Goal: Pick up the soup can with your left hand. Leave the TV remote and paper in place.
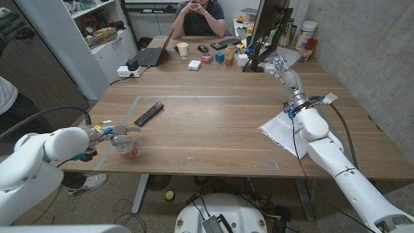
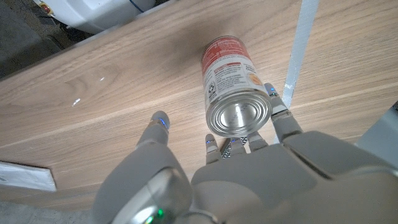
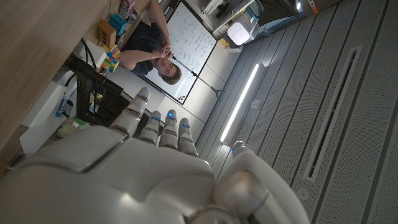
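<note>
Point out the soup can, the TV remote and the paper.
soup can (image 2: 231,78): left wrist view, on its label side.
TV remote (image 1: 149,114): head view, middle of its body.
paper (image 1: 279,131): head view, bare part beside the right arm.

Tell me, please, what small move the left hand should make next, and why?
Probably close the fingers around the soup can. The left hand is at the can with fingers beside it, though no firm grip shows yet.

A soup can (image 1: 127,149) with a red and white label and bare metal end is seen standing upright near the front left edge of the wooden bench (image 1: 213,129) (label text is too small to be read in either view).
</note>
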{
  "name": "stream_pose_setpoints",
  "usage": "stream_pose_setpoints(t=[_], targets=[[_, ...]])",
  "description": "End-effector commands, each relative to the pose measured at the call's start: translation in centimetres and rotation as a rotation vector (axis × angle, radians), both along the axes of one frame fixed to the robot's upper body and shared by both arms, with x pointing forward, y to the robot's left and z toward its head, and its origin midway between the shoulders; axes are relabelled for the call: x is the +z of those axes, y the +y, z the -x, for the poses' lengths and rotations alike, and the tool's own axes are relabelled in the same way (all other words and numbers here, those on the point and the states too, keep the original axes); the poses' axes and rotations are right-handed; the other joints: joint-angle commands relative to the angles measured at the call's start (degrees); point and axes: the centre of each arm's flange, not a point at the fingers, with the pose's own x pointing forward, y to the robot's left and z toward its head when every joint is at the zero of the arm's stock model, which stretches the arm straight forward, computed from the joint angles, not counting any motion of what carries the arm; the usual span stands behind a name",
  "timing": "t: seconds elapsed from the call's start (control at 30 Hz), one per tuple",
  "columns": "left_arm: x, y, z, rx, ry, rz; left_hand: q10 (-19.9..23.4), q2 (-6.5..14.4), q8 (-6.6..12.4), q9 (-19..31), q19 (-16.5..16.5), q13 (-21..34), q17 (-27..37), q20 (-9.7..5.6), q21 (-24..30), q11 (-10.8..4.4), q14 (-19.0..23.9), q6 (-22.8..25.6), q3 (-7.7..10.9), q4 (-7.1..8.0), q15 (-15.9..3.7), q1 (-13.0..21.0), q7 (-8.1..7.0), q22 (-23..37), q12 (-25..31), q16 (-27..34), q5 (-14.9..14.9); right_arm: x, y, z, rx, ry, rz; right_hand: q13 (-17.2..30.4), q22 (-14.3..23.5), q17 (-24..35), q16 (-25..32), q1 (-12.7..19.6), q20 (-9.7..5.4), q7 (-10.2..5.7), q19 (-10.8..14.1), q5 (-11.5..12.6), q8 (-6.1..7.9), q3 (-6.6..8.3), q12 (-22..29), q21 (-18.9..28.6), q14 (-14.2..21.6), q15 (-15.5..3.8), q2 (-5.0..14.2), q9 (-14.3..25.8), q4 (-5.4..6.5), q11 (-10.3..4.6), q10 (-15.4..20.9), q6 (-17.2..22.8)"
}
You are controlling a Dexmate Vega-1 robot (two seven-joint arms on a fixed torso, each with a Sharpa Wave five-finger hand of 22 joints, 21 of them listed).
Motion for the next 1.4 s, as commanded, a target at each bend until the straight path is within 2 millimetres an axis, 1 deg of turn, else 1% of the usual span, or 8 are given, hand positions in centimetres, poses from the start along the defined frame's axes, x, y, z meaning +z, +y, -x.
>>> stream_pose_setpoints(t=[0.03, 0.13, 0.27, 0.37, 0.5, 0.7, 0.83, 1.4], targets=[[-0.2, -1.4, 0.0, -0.016, 0.142, -0.049, 1.6, -2.9, 0.23, 0.3, 6.8, 0.2, 0.3, -0.02, 1.8, -0.55, 4.2, -0.7, -1.04, 0.16, 0.6, 5.2, -0.72, 0.2, 0.9, 1.1, 0.7, 0.0, -0.2, -0.4, -0.001, -0.002, -0.011, 0.2, 0.2, 0.2, 0.7, 0.0, 0.37, -0.45, 0.2, 0.3, 0.24, -0.36, 0.2, 0.2, 0.3, 0.44, -0.41, 0.1, 0.1, -0.07, 0.4, 0.2], [-0.5, -1.9, -0.2, 0.0, 0.166, -0.096, 2.6, -3.4, 0.1, 0.4, 12.4, 0.3, 0.4, -0.18, 3.2, -1.2, 7.4, -2.1, -1.13, 0.09, -0.08, 10.1, -0.76, 0.1, 0.9, 1.3, 0.6, 0.1, -0.3, -0.4, -0.002, -0.005, -0.013, 0.2, 0.2, 0.2, 0.7, 0.0, 0.48, -0.44, 0.3, 0.4, 0.25, -0.42, 0.2, 0.2, 0.5, 0.57, -0.42, 0.1, 0.11, -0.03, 0.5, 0.2], [-1.1, -2.4, -0.6, 0.013, 0.177, -0.144, 8.7, -0.9, 0.83, 0.7, 22.9, 0.3, 0.8, -0.73, 5.6, -1.78, 15.9, -1.9, -0.42, 0.29, -2.21, 23.2, -0.76, -0.1, 2.3, 2.3, -0.3, 0.3, -0.3, -0.4, -0.003, -0.01, -0.01, 0.2, 0.2, 0.2, 0.8, -0.1, 0.65, -0.47, 0.3, 0.4, 0.3, -0.49, 0.3, 0.2, 0.7, 0.81, -0.42, 0.1, 0.14, 0.16, 0.8, 0.3], [-1.5, -2.6, -0.8, 0.026, 0.165, -0.173, 14.4, 1.5, 1.69, 0.9, 33.1, 0.4, 1.6, -6.41, 9.3, -1.72, 23.8, 2.0, -0.86, 0.37, -5.48, 30.6, -0.73, -0.2, 3.6, 4.5, -0.5, 0.4, -0.3, -0.5, 0.001, -0.013, -0.005, 0.2, 0.2, 0.2, 0.8, -0.1, 0.83, -0.46, 0.4, 0.4, 0.32, -0.52, 0.3, 0.2, 0.8, 0.8, -0.41, 0.1, 0.15, 0.16, 0.9, 0.4], [-2.0, -2.9, -0.9, 0.033, 0.139, -0.174, 24.7, 5.3, 5.06, 1.3, 39.5, 0.9, 3.5, -13.4, 12.6, -2.43, 34.1, 15.2, -1.05, -0.04, -11.82, 41.1, -0.42, -0.1, 6.6, 9.0, -0.3, 0.5, -0.4, -0.5, 0.001, -0.01, -0.002, 0.2, 0.2, 0.2, 0.8, -0.1, 0.93, -0.56, 0.5, 0.4, 0.32, -0.58, 0.3, 0.3, 1.0, 0.89, -0.42, 0.1, 0.16, 0.0, 0.9, 0.4], [-1.8, -2.9, -0.4, 0.058, 0.032, -0.171, 46.2, 9.1, 13.29, 2.4, 43.8, 6.4, 4.9, -21.87, 19.6, -3.31, 52.9, 40.9, 0.4, -0.22, -17.29, 53.2, 11.39, 1.0, 15.8, 15.4, 0.3, 0.7, -0.4, -0.7, 0.004, -0.008, 0.003, 0.2, 0.2, 0.2, 0.9, -0.1, 0.92, -0.53, 0.6, 0.5, 0.33, -0.66, 0.4, 0.3, 1.2, 0.91, -0.42, 0.1, 0.17, -0.04, 1.1, 0.5], [-1.6, -2.9, -0.2, 0.069, 0.015, -0.144, 50.6, 9.4, 14.76, 2.7, 45.1, 8.6, 4.0, -22.48, 22.7, -3.18, 58.5, 46.3, 0.2, 0.07, -17.35, 55.7, 13.88, 1.1, 17.8, 15.7, 0.3, 0.8, -0.3, -0.9, 0.009, -0.012, 0.009, 0.2, 0.2, 0.2, 0.9, -0.1, 0.9, -0.56, 0.6, 0.5, 0.33, -0.7, 0.4, 0.3, 1.3, 0.92, -0.43, 0.1, 0.17, -0.06, 1.2, 0.5], [0.5, -2.6, 0.9, 0.099, -0.065, -0.15, 47.6, 8.7, 14.33, 2.8, 44.6, 10.5, 3.2, -22.82, 25.1, -2.76, 58.8, 48.3, -1.17, 0.52, -17.36, 55.8, 15.26, 0.9, 16.6, 14.0, 0.1, 0.8, -0.1, -1.4, 0.012, 0.001, 0.016, 0.2, 0.2, 0.2, 0.8, -0.1, 0.71, -0.46, 0.1, 0.6, 0.34, -0.89, 0.3, 0.0, 1.3, 0.87, -0.48, 0.1, 0.16, -0.02, 1.3, 0.6]])
